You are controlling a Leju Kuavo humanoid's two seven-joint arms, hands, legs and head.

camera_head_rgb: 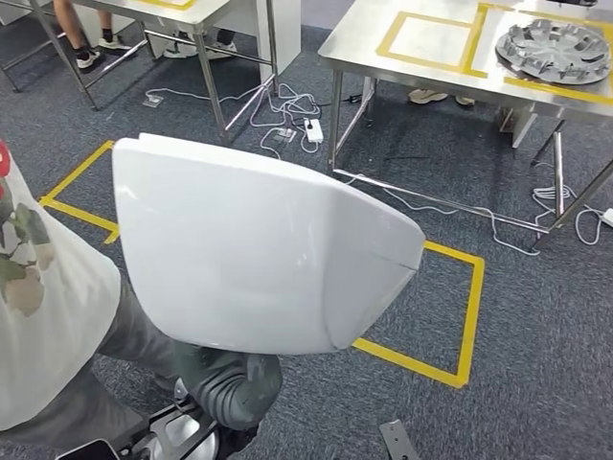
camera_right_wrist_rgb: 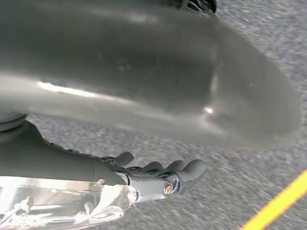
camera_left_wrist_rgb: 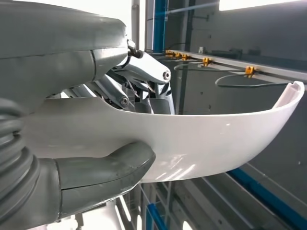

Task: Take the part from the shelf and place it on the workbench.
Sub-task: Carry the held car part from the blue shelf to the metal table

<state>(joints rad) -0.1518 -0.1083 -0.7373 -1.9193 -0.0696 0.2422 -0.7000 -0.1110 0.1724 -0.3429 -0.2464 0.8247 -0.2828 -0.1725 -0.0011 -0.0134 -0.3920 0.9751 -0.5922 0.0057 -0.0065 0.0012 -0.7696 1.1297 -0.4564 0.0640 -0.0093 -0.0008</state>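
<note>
A round grey metal disc with raised blades [camera_head_rgb: 553, 50] lies at the far right. Left of it is a yellow tape square [camera_head_rgb: 432, 40]. Below it, white cables [camera_head_rgb: 285, 110] and a yellow floor-tape rectangle [camera_head_rgb: 468, 326] cross grey carpet [camera_head_rgb: 534, 364].

Part [camera_head_rgb: 245, 249] held before the workbench [camera_head_rgb: 463, 72] (person [camera_head_rgb: 43, 307] at left).

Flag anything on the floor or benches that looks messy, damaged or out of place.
White cables and a power strip lie tangled loose on the carpet between the workbench legs, a trip hazard. The white part looks intact, held by the left hand. Nothing else stands out.
</note>
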